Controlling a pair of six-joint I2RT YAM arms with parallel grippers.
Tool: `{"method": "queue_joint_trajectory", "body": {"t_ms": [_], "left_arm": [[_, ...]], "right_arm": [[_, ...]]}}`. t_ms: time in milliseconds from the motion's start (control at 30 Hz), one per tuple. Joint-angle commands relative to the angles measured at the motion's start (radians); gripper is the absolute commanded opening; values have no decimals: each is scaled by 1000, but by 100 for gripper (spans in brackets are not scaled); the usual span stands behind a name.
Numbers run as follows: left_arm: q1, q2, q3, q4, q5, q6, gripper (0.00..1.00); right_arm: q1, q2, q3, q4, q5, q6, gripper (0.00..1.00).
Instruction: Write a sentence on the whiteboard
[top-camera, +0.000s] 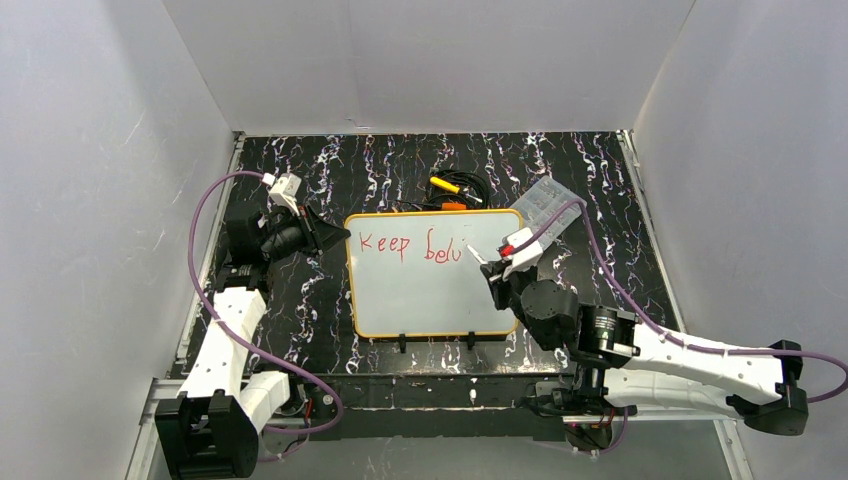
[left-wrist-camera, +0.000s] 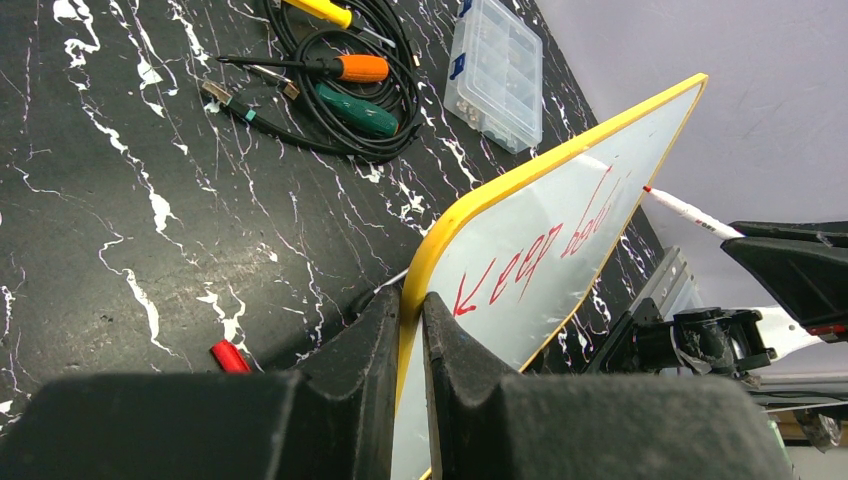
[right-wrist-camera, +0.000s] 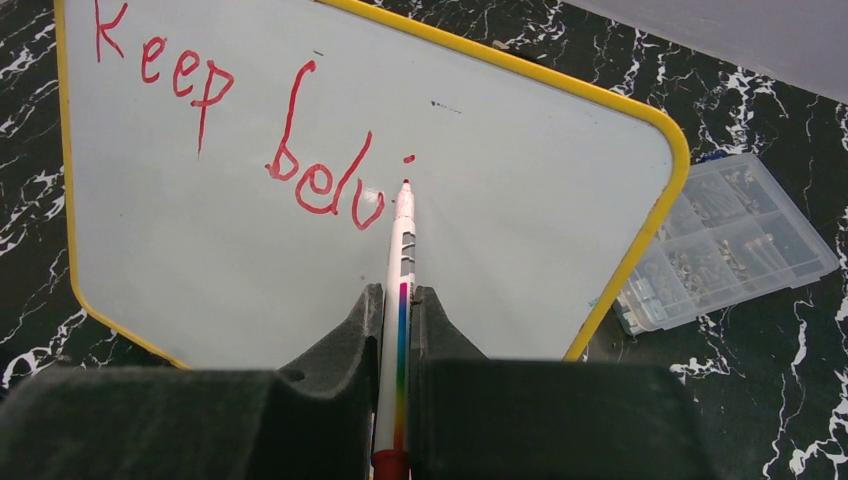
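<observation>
- Left gripper (left-wrist-camera: 410, 300): jaws closed on the yellow rim of the whiteboard (left-wrist-camera: 560, 205), one finger on each face of its left edge. The board extends away from the fingertips toward the other arm.
- Right gripper (right-wrist-camera: 397, 295): jaws clamped on a white marker (right-wrist-camera: 403, 240) with a rainbow stripe. The barrel projects straight ahead of the fingertips and its red tip is just off the board.
- The sentence (right-wrist-camera: 290, 120): red lettering reading "Keep belu" and a dot, up and to the left of the right gripper's fingers. The marker tip hovers at the end of the last letter, just under the dot.
- Clear plastic box (right-wrist-camera: 725, 240): on the black marbled table (right-wrist-camera: 790, 400), ahead and to the right of the right gripper, just beyond the board's corner.
- Red cap (left-wrist-camera: 230, 355): on the table just left of the left gripper's fingers.
- Screwdrivers and coiled cable (left-wrist-camera: 350, 90): well ahead of the left gripper, beside the box.
</observation>
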Motion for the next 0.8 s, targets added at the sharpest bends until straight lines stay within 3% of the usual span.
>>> {"method": "queue_joint_trajectory", "body": {"t_ms": [0, 767], "left_arm": [[-8, 10, 21, -39, 23, 11, 0], [-10, 9, 22, -34, 30, 4, 0]], "right_arm": [[-3, 17, 0, 1, -17, 21, 1], [-3, 100, 26, -84, 14, 92, 1]]}}
